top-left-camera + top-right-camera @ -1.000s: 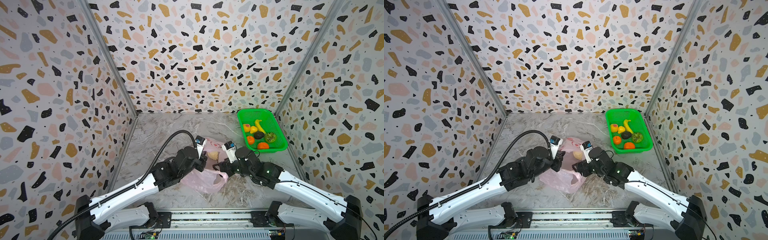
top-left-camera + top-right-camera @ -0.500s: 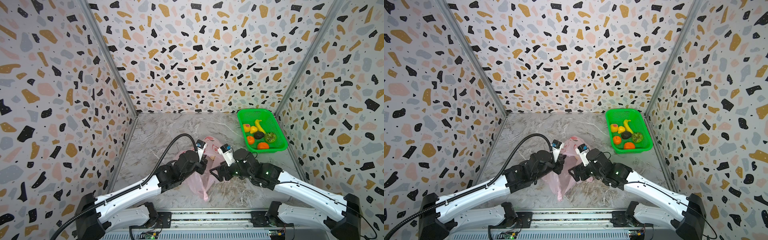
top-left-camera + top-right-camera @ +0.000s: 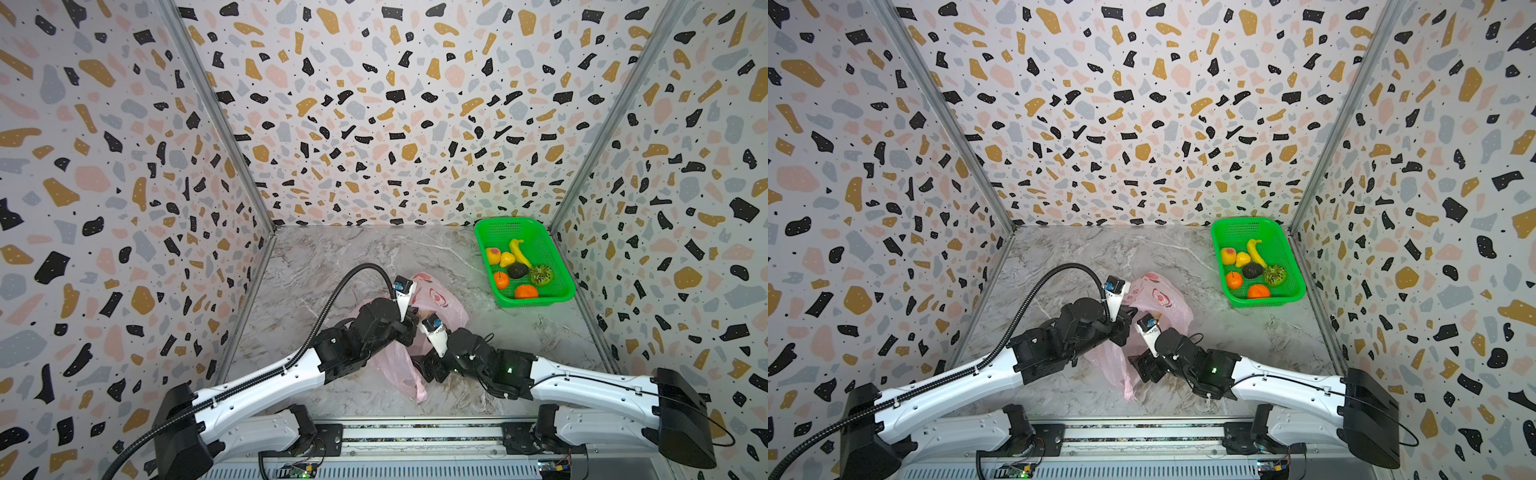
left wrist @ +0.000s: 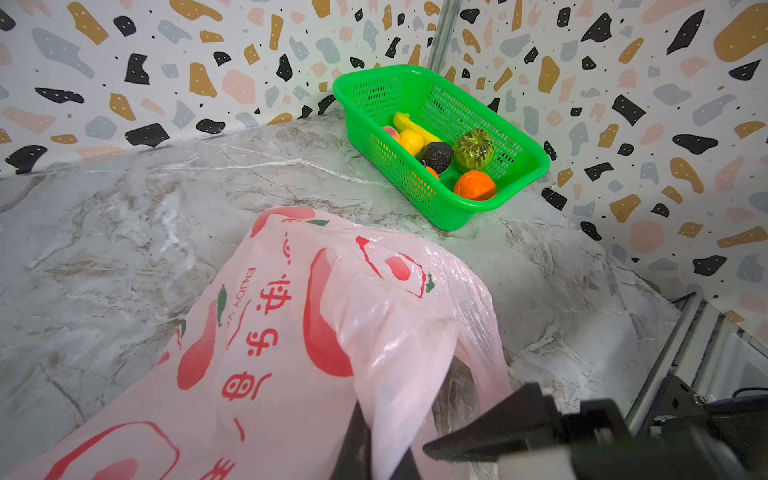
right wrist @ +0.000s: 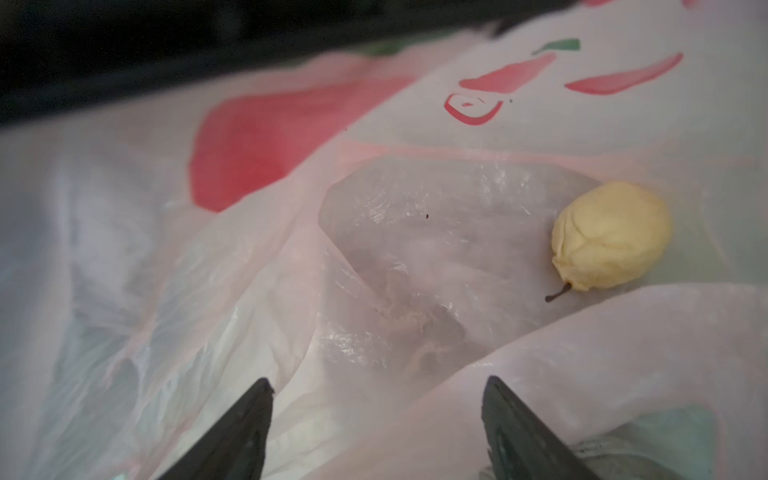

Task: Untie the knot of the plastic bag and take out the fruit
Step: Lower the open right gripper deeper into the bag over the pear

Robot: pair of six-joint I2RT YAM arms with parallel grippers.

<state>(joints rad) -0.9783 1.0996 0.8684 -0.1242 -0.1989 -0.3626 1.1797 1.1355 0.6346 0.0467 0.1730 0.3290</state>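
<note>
Toward the front edge of the bench (image 3: 332, 257), about midway between its left and right edges, lies the plastic bag (image 3: 436, 299), crumpled and pale pink. My left gripper (image 4: 388, 440) is pinched tight on a fold of the bag's plastic, and the film drapes over its fingers. My right gripper (image 5: 379, 382) stands with its jaws wide apart and nothing between them, its fingertips (image 5: 266, 384) poised at the bag's gaping mouth. Inside the bag, ahead of those tips and off toward one of them, rests a cream fruit (image 5: 611, 237) with a short dark stem; it lies well apart from both fingers. More fruit (image 3: 519, 270) sits in the green basket (image 3: 536, 301) near the back right corner of the bench, well away from both my grippers.

On the bag's side, seen by my left wrist camera, red print reads "ENJOY", the rest of that line folded out of sight, beside large red Chinese characters beginning 快乐, among red fruit pictures with green leaves.
</note>
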